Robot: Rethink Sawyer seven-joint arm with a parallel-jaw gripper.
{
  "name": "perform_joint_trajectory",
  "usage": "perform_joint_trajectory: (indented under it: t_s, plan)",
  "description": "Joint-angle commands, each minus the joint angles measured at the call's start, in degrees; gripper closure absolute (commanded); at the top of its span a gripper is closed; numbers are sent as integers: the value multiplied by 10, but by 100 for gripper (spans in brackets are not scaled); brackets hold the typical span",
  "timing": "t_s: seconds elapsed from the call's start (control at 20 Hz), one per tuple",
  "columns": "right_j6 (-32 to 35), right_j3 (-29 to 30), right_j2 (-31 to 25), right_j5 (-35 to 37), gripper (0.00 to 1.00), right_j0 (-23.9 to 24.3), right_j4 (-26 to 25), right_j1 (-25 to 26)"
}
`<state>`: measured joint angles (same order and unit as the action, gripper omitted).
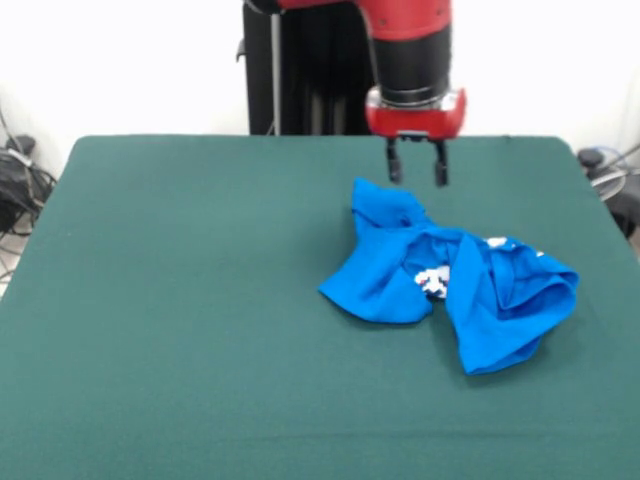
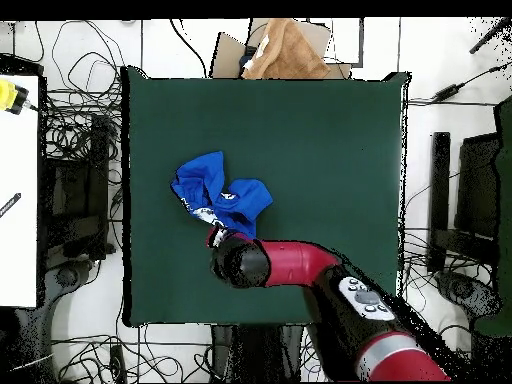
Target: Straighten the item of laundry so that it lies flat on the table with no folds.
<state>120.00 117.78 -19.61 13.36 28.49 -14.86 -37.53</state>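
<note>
The item of laundry (image 1: pixel 455 275) is a bright blue T-shirt lying crumpled in a heap on the table (image 1: pixel 180 300), right of centre in the front view. Bits of white print show among its folds. In the overhead view the shirt (image 2: pixel 215 192) sits left of the table's (image 2: pixel 320 150) middle. My gripper (image 1: pixel 416 170) hangs open just above the shirt's far corner, with nothing between its black fingers (image 1: pixel 394 165). From overhead the arm's wrist (image 2: pixel 240 262) covers the gripper and the shirt's near edge.
Cables and dark equipment (image 1: pixel 20 180) lie on the floor beyond the table's left edge, and more cables (image 1: pixel 610 170) at the right. A brown cloth-like object (image 2: pixel 285 50) lies past the far table edge in the overhead view.
</note>
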Motion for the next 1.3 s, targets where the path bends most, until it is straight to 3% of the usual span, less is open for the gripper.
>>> perform_joint_trajectory:
  t_s: [0.05, 0.4, 0.75, 1.0, 1.15, 1.3]
  plan:
    - [-127, -78, -86, 65, 0, 60, -90, 26]
    - [-125, -101, -127, 80, 0, 109, -127, 56]
    - [-124, -182, -129, 96, 0, 102, -161, 86]
    - [-92, -218, -105, 28, 0, 85, -211, 141]
    - [-31, -241, -55, -73, 0, 47, -253, 185]
    - [-18, -280, -43, -93, 0, 29, -276, 222]
